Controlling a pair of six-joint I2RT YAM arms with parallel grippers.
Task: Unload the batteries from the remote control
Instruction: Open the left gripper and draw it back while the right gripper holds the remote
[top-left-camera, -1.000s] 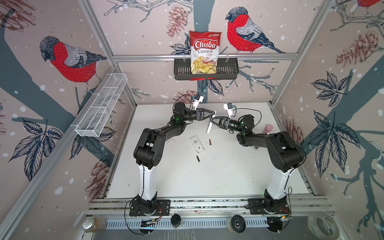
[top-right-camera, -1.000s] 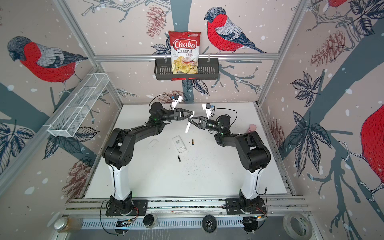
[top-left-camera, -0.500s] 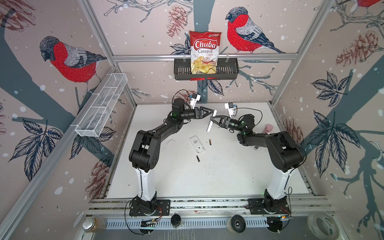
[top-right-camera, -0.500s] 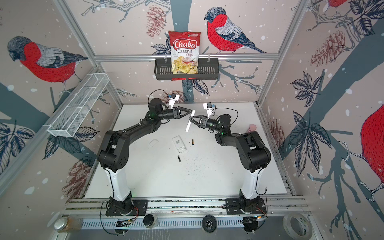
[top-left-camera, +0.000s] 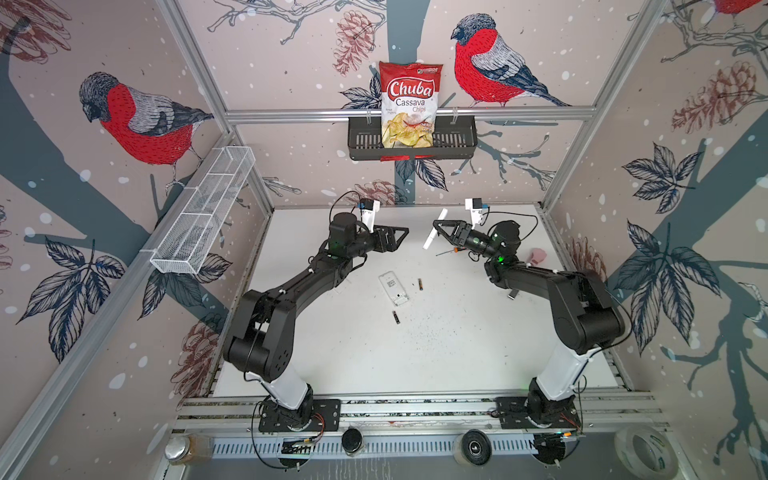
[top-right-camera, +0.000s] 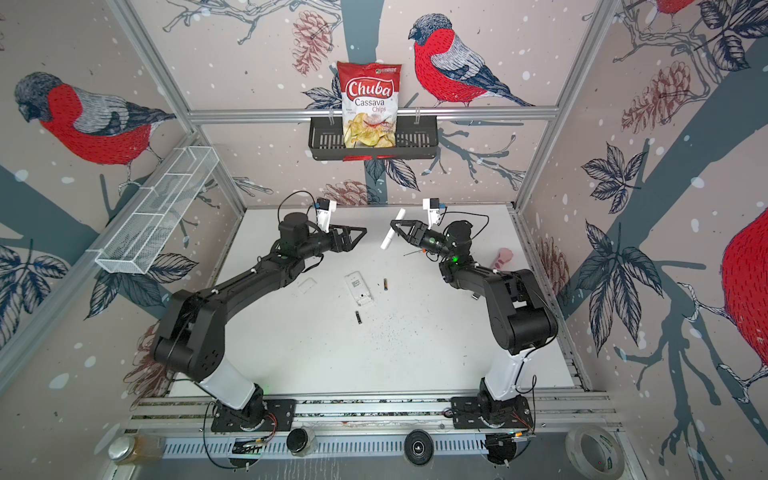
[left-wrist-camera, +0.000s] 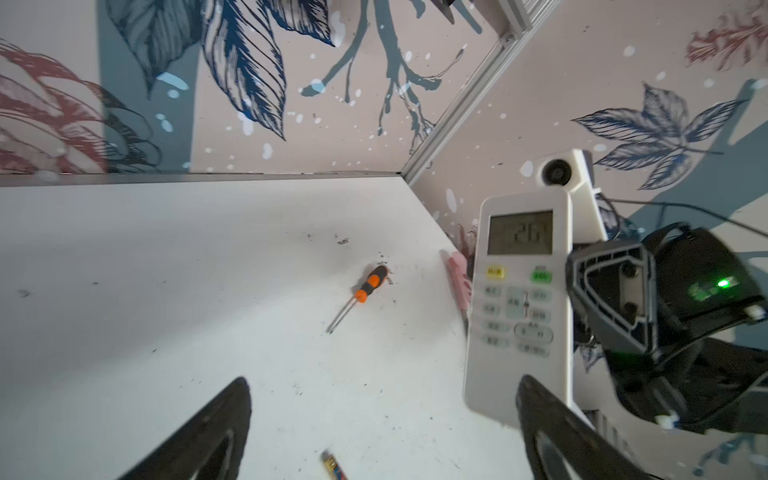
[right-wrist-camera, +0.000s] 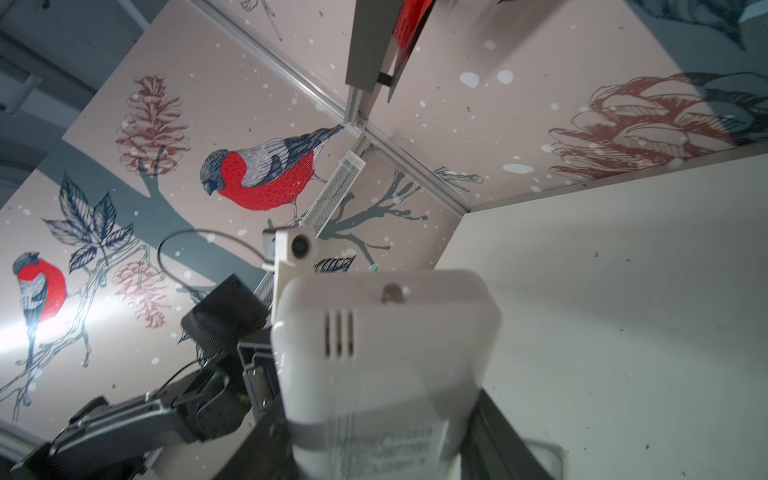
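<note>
Remote control (left-wrist-camera: 519, 299), white grey-screened plastic, hangs upright over the far white desk (top-left-camera: 457, 353), clamped in the right claw (top-left-camera: 435, 230), probably exposing its back. Left claw (top-left-camera: 401, 237) gapes empty. Mid-desk, a second white remote (top-left-camera: 392, 288) lies face-down, two black gold-banded cylinder batteries (top-left-camera: 420, 284) beside it.

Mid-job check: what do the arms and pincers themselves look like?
The left arm and right arm are matte black, each with a white lowest link above a black base plate. Each wrist carries a white camera mount with a looping black cable; a green light glows on the right wrist. The left pincer and right pincer have black, open-framed triangular fingers.
</note>
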